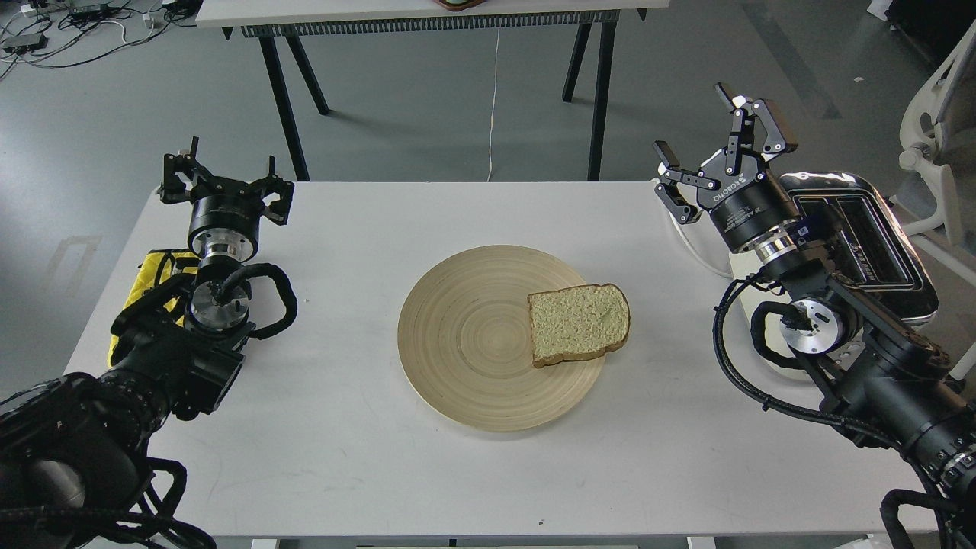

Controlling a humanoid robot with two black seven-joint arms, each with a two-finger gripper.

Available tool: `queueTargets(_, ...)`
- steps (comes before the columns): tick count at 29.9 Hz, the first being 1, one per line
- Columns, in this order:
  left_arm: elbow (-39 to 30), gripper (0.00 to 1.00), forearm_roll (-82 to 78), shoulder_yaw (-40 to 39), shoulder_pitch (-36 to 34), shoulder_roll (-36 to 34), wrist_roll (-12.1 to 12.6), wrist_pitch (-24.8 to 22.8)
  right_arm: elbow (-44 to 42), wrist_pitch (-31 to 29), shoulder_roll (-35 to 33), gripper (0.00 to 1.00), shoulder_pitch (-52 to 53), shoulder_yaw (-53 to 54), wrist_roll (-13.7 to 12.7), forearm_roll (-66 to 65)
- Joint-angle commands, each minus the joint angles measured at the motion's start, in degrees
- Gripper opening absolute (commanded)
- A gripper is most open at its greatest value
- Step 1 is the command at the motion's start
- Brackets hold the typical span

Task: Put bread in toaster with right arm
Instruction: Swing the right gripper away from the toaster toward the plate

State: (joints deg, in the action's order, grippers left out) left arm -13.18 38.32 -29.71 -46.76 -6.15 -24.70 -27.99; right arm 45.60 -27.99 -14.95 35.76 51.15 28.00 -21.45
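Observation:
A slice of pale speckled bread (579,323) lies flat on the right side of a round wooden plate (465,343) in the middle of the white table. The cream toaster (862,229) with a chrome top stands at the table's right edge, partly hidden behind my right arm. My right gripper (720,145) is raised over the table's far right, up and to the right of the bread, fingers spread wide and holding nothing. My left gripper (226,187) hovers over the table's left side, far from the bread, its crown-shaped fingers spread and empty.
A yellow cloth (156,274) lies under my left arm at the table's left edge. A white cord (698,248) runs from the toaster. Beyond the table's far edge stands another table on black legs (286,99). A white chair (934,152) sits at the right.

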Motion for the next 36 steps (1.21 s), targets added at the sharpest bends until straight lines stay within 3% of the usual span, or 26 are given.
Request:
queueTargets(1,0.0,1.0,0.0,0.0,0.0,-0.1,0.0,0.0,0.2,0.0,0.0,0.99,0.0,-0.2,0.0,0.0)
queueTargets(11,0.0,1.0,0.0,0.0,0.0,0.0,0.0,0.0,3.3,0.4,-0.7,0.99,0.9,-3.6,0.0,-1.0)
queueTargets(16,0.0,1.0,0.0,0.0,0.0,-0.1,0.0,0.0,4.8,14.1,-1.8,0.99,3.1,-8.7,0.0,-5.5)
queueTargets(26,0.0,1.0,0.0,0.0,-0.1,-0.1,0.0,0.0,9.3,50.3,-1.2,0.99,2.0,-19.4,0.0,-13.0)
queueTargets(29,0.0,1.0,0.0,0.0,0.0,0.0,0.0,0.0,9.6,53.8,-1.8,0.99,1.6,-24.7,0.0,-12.9)
queueTargets(36,0.0,1.0,0.0,0.0,-0.1,0.0,0.0,0.0,8.8,54.3,-2.1,0.99,-2.1,-31.5,0.0,-13.1)
